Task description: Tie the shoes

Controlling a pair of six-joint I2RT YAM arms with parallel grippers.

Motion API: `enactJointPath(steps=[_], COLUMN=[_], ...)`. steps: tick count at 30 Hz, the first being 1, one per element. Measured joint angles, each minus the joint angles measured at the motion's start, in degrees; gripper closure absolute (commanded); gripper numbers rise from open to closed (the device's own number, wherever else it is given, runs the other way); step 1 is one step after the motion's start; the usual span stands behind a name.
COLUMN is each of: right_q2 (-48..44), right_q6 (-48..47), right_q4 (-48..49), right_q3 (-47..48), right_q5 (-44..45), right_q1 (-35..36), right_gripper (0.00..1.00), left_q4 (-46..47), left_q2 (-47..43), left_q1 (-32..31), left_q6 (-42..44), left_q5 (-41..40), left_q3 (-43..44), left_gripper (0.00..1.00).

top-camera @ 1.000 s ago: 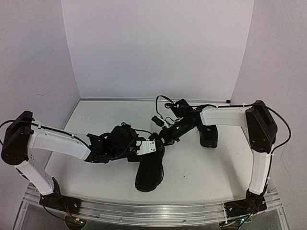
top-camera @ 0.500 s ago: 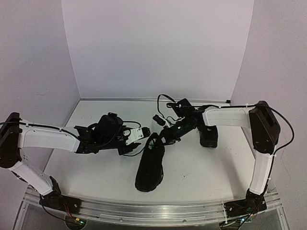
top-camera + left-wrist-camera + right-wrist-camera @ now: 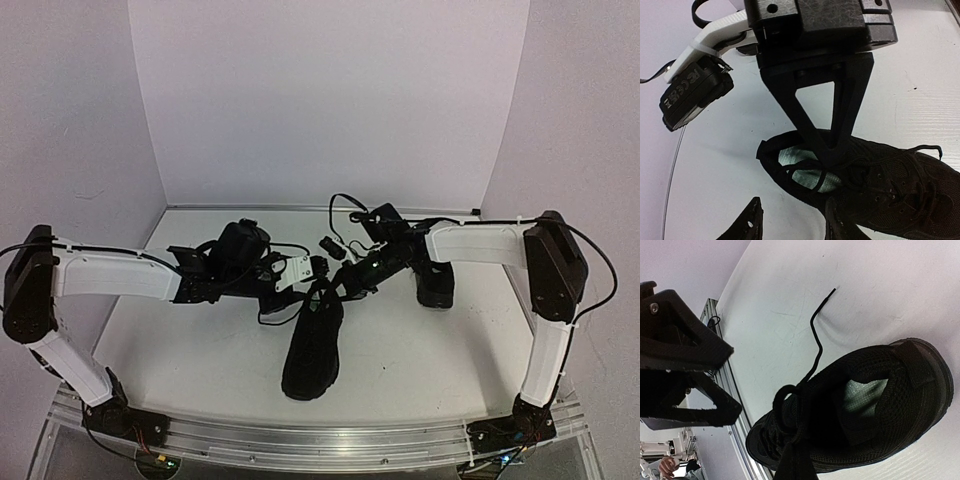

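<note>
Meanwhile, right gripper (image 3: 827, 152) pinches thin laces (image 3: 926, 147) on the matte black mesh shoe (image 3: 890, 200); left gripper (image 3: 792, 220) gapes open nearby.

Under the right gripper (image 3: 827, 150), itself matt, grainy black plastic, the shoe (image 3: 890, 200) is matt black mesh cloth with thin dull cord laces (image 3: 867, 172) and a pale woven insole (image 3: 807, 177). The table (image 3: 920, 75) is smooth, white and faintly scuffed.

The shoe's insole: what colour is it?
The insole is pale green, clearest in the right wrist view.
</note>
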Motion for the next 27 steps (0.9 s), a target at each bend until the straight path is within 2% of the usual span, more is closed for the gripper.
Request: enactJointPath(steps=[13,15,23,27], right_q2=[0.0,0.0,0.0,0.0], right_q6=[-0.34,-0.42,-0.46,-0.46], right_q4=[0.0,0.0,0.0,0.0], right_q3=[0.0,0.0,0.0,0.0], right_q5=[-0.24,-0.24,-0.21,-0.2], right_q1=[0.0,0.0,0.0,0.0], right_gripper=[1.0,1.0,1.0,1.0], left_q4=[-2.65,-2.79,-5.06,-5.17], left_q2=[5.84,6.49,7.13,5.4], left_q1=[0.39,0.44,0.77,0.87], left_q6=[3.12,3.71,4.3,3.65], left_q5=[2.52,2.94,4.2,4.4], left_q3=[5.96,6.32,7.0,5.87], left_gripper=[0.6,0.65,0.98,1.0])
